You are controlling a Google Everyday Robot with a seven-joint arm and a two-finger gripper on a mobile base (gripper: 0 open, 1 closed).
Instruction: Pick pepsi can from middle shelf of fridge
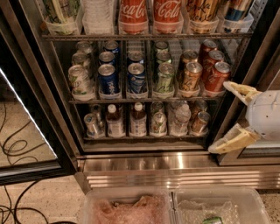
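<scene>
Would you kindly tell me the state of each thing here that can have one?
Fridge door: open.
Pepsi can: upright at the front of the middle shelf, not held.
Hand: open, empty, outside the fridge, right of that shelf.

Middle shelf (144, 100) of fridge (153, 162): six can rows are counted.
- Blue pepsi cans (108, 78): five are seen, in two rows.
- Green-white cans (81, 81): six, in two rows of three.
- Orange-brown cans (191, 75): two are seen.
- Red-orange cans (216, 76): three.

Shelf above: two Coca-Cola cans (133, 13) are noted.

Shelf below: two white-capped bottles (115, 121) are counted; the rest there cannot be sorted.

In front: two clear bins (127, 191) are logged.

One pincer (218, 117), its two fingers spread apart, is recorded at right, outside the fridge.
</scene>
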